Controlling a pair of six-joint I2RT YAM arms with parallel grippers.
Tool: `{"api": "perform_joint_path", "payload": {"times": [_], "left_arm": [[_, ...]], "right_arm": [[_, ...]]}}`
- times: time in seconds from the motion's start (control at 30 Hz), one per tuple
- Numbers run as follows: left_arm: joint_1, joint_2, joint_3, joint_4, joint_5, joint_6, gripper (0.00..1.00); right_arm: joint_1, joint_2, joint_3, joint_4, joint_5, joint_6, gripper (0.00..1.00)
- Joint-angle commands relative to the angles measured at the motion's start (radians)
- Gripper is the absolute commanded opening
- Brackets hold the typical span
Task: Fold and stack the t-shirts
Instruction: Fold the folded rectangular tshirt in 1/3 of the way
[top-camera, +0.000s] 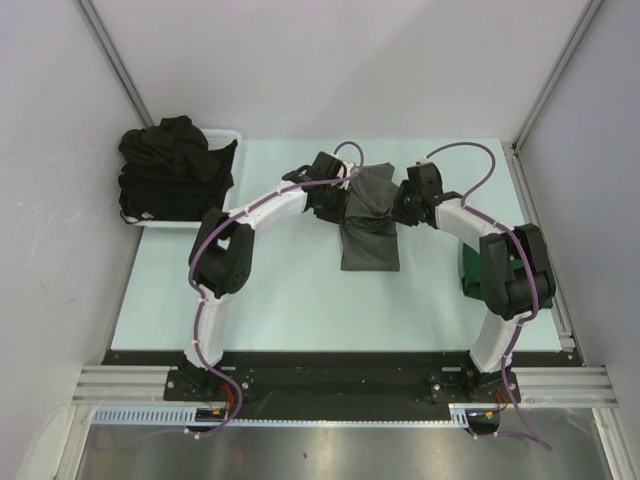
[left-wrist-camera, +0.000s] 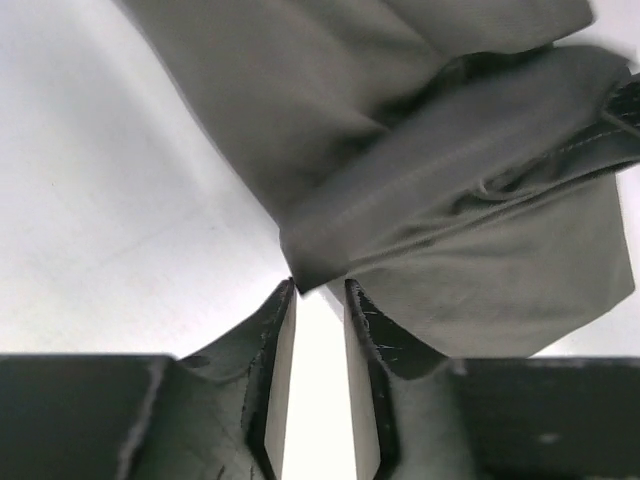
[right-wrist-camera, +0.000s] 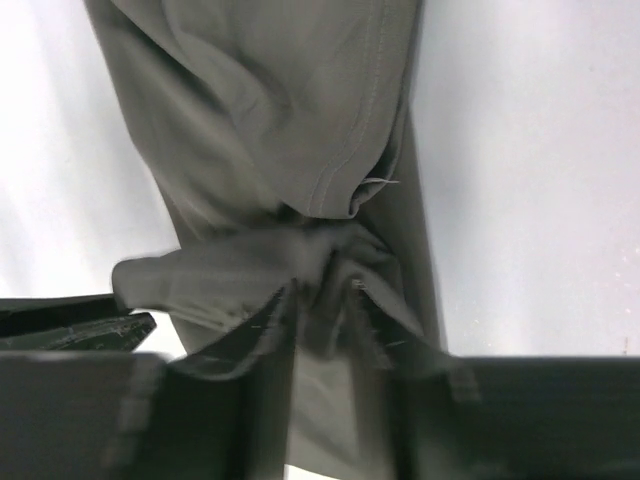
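Left claw (left-wrist-camera: 318, 285), slightly parted and empty, sits just off the charcoal grey soft-fabric t-shirt (top-camera: 370, 245) on the pale table's (top-camera: 280, 290) middle. Right claw (right-wrist-camera: 322, 295), slightly parted, has fabric bunched between its tips; grip unclear. Pulling away could undo the fold.

I see the top view from above and behind the arm bases, looking down on the whole table (top-camera: 280, 300), with its near edge at the bottom. Each wrist view sits very close to the cloth and looks out along its own fingers: the left gripper (left-wrist-camera: 320, 285) and the right gripper (right-wrist-camera: 322, 290). All three views share the charcoal grey t-shirt (top-camera: 368, 225), which lies toward the table's far edge.
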Motion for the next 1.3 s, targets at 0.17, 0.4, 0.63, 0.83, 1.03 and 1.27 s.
{"api": "perform_joint_path", "payload": {"times": [0.17, 0.4, 0.63, 0.83, 1.03, 1.27], "left_arm": [[0.017, -0.004, 0.034, -0.005, 0.008, 0.004, 0.39], [0.017, -0.029, 0.023, -0.008, -0.015, 0.004, 0.41], [0.018, -0.11, -0.027, -0.022, -0.047, 0.003, 0.41], [0.018, -0.214, -0.088, -0.023, -0.135, -0.033, 0.38], [0.018, -0.296, -0.151, -0.051, -0.242, -0.05, 0.3], [0.018, -0.386, -0.262, -0.026, -0.228, -0.066, 0.27]], "right_arm": [[-0.001, -0.005, 0.04, -0.03, 0.089, 0.006, 0.4], [0.001, -0.065, 0.037, -0.041, 0.112, 0.015, 0.42], [0.027, -0.177, 0.005, -0.089, 0.104, 0.041, 0.38], [0.062, -0.235, -0.091, -0.083, 0.095, 0.075, 0.15], [0.093, -0.252, -0.137, -0.08, 0.09, 0.08, 0.0], [0.11, -0.192, -0.122, -0.046, 0.08, 0.058, 0.0]]}}
